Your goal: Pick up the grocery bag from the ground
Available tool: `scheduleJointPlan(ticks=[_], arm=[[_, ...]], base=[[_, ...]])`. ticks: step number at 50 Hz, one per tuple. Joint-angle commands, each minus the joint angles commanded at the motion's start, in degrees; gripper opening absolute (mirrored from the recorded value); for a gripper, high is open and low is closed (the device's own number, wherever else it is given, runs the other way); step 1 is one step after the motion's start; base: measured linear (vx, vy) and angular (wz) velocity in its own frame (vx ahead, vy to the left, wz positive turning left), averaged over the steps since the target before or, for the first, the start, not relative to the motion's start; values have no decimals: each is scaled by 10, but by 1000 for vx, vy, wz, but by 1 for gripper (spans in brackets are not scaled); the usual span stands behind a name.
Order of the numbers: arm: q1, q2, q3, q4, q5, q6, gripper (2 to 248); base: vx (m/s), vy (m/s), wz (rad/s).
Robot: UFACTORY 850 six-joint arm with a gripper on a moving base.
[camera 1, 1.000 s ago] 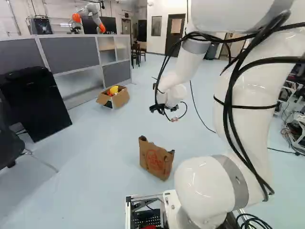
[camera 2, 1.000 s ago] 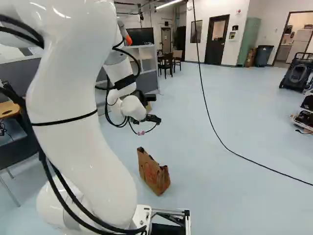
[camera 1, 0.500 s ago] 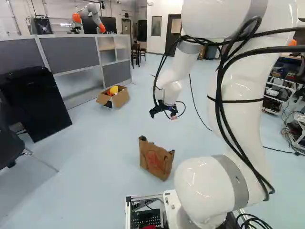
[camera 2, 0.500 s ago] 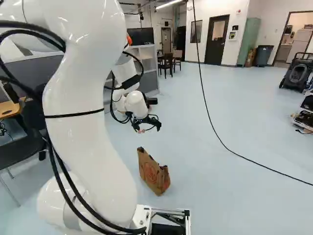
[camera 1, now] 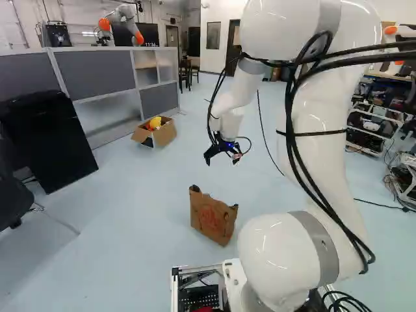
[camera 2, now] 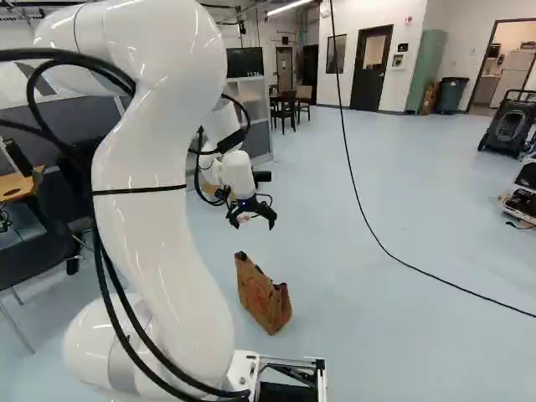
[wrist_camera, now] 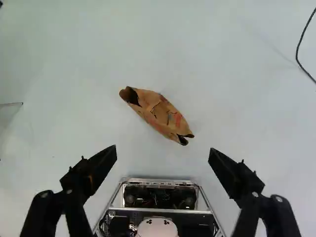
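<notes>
In the right base view my gripper [camera 2: 252, 219] hangs in the air beyond the brown paper grocery bag [camera 2: 263, 295], well above floor height, its fingers pointing down. The bag stands upright on the floor, leaning slightly, with a red print on its side; the left base view shows the same bag [camera 1: 212, 217] close ahead of the base. Seen from the wrist, the gripper [wrist_camera: 163, 154] is wide open and holds nothing. Ahead of its fingertips and well below lies the bag [wrist_camera: 158, 114], seen from above, set at a slant to the line between the fingers.
A cardboard box [camera 1: 155, 132] with yellow and red things stands by the grey partition [camera 1: 97, 77]. Black panels [camera 1: 49, 140] and a chair are at the left. A black cable [camera 2: 368, 226] hangs down and runs across the floor. Another robot [camera 1: 123, 23] stands behind the partition.
The arm has shifted left in the left base view and right in the right base view, and the gripper has tilted to point down. The base and bag have not moved.
</notes>
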Motion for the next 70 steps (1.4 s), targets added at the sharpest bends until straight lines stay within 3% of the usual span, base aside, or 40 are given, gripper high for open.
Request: scheduleJointPlan(ticks=[30,33,42,70], arm=[[0,-135,-84,0,-17,0,247],[0,-148,-91,0,-24,-13,247],[0,-185,-112,0,-33,-100,247],[0,-302,-186,0,-34,-434,247]], base=[[0,0,0],[0,0,0],[0,0,0],[0,0,0]])
